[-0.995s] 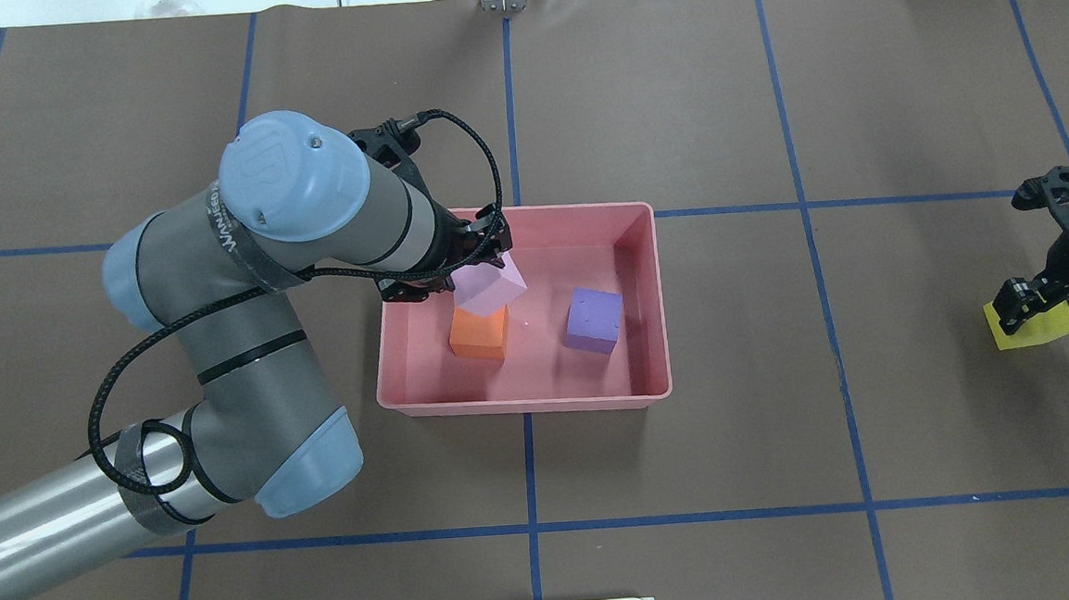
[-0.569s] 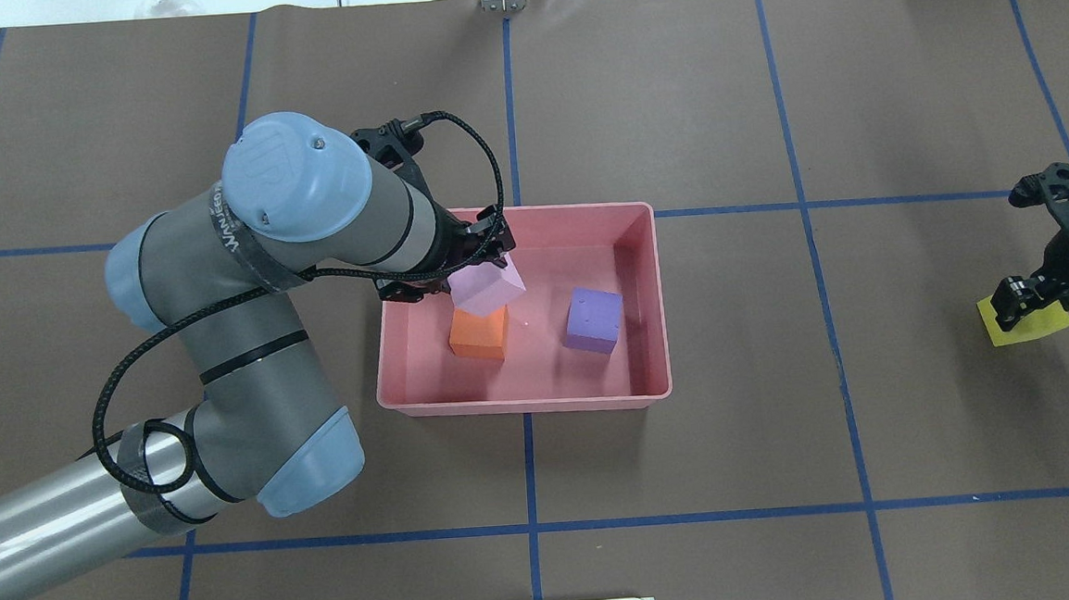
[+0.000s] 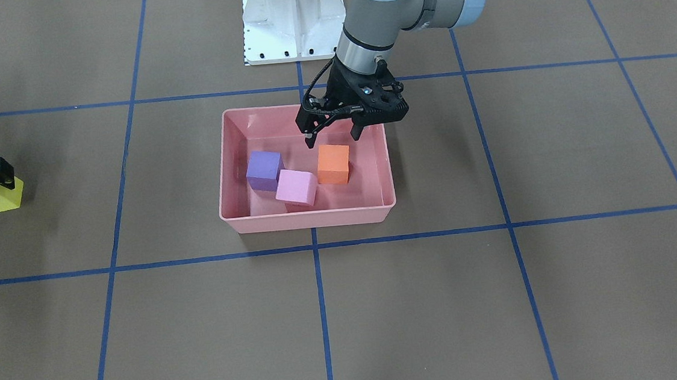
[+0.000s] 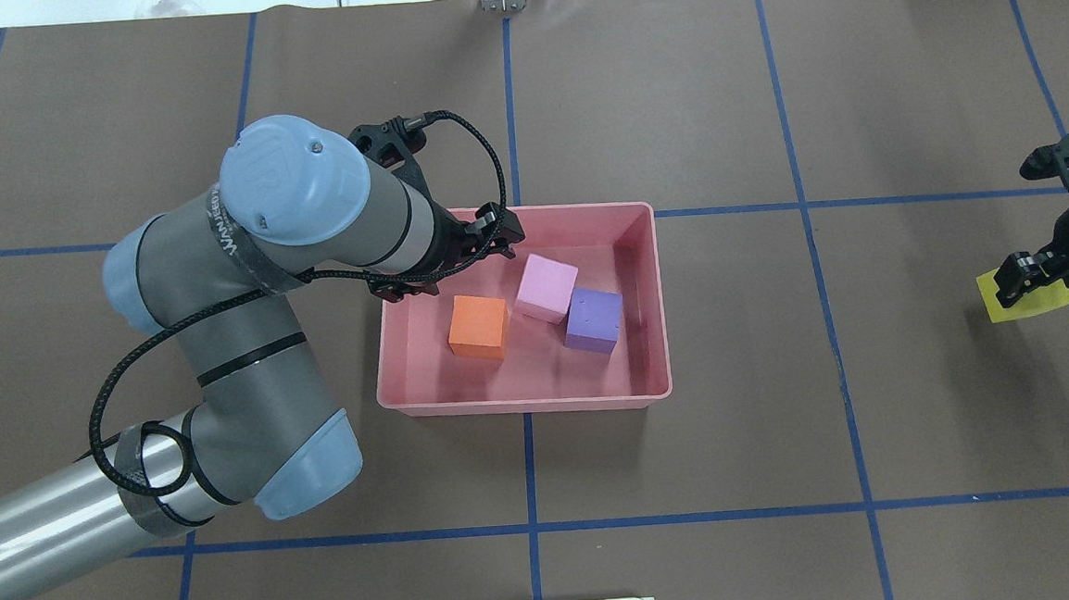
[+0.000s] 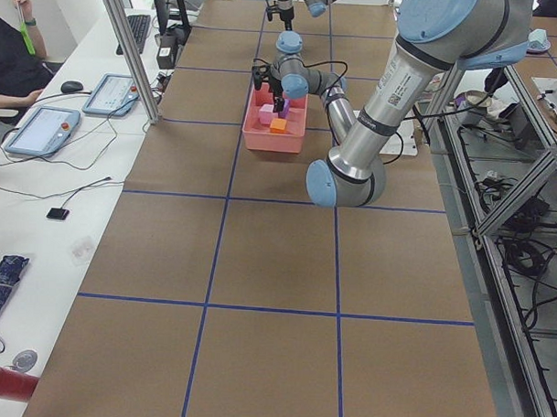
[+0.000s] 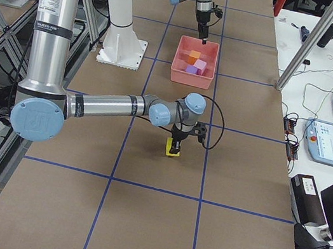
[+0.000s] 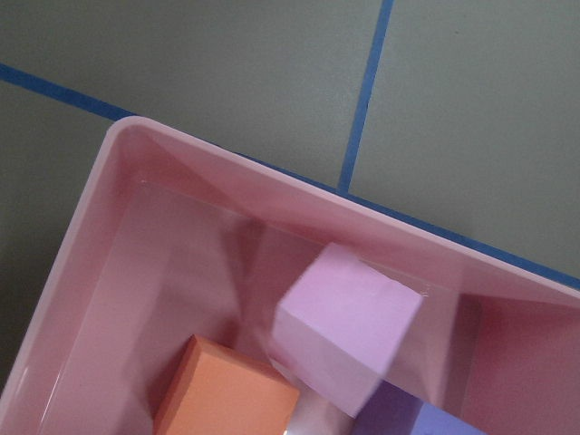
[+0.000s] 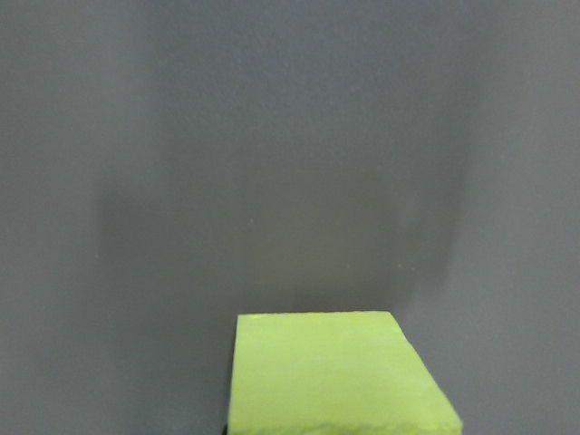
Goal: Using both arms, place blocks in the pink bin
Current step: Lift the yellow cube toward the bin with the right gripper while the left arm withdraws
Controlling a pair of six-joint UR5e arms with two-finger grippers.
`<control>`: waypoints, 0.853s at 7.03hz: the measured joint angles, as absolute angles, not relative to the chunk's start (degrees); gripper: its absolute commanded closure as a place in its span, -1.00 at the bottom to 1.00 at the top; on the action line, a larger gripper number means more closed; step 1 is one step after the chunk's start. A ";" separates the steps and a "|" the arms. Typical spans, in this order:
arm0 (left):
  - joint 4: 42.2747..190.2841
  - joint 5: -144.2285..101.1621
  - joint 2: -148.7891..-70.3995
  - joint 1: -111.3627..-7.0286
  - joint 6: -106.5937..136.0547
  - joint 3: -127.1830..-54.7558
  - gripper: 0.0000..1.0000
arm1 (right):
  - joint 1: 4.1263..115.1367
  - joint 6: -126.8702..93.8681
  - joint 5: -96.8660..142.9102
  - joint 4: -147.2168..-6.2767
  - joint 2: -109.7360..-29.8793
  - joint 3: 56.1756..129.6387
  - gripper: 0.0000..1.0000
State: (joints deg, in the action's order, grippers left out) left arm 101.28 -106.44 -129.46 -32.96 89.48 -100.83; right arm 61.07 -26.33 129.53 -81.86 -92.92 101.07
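The pink block [image 4: 548, 287] has dropped from the left tool [image 3: 334, 139], now spread empty, into the bin [image 4: 522, 405] between orange block [image 4: 479, 327] and purple block [image 4: 592, 320]. Right tool [image 4: 1039, 271] clamps the yellow block [image 4: 1028, 299], far right.

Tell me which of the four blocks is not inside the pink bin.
The yellow block, held by the right gripper out on the table. The orange block, the light pink block and the purple block all lie inside the pink bin.
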 measured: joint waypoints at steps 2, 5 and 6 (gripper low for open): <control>101.01 -106.51 -127.43 -35.13 83.95 -102.14 -1.00 | 67.53 -26.21 136.50 -82.72 -90.24 102.32 1.00; 101.27 -106.98 -115.86 -40.72 72.91 -108.73 -1.00 | 71.53 -26.72 141.16 -99.04 -74.63 104.38 1.00; 101.72 -107.02 -111.12 -43.39 70.94 -111.27 -1.00 | 70.80 -27.84 141.05 -105.37 -68.48 104.84 1.00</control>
State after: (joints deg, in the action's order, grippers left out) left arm 101.72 -107.02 -111.12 -43.39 70.94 -111.27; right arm 70.80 -27.84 141.05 -105.37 -68.48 104.84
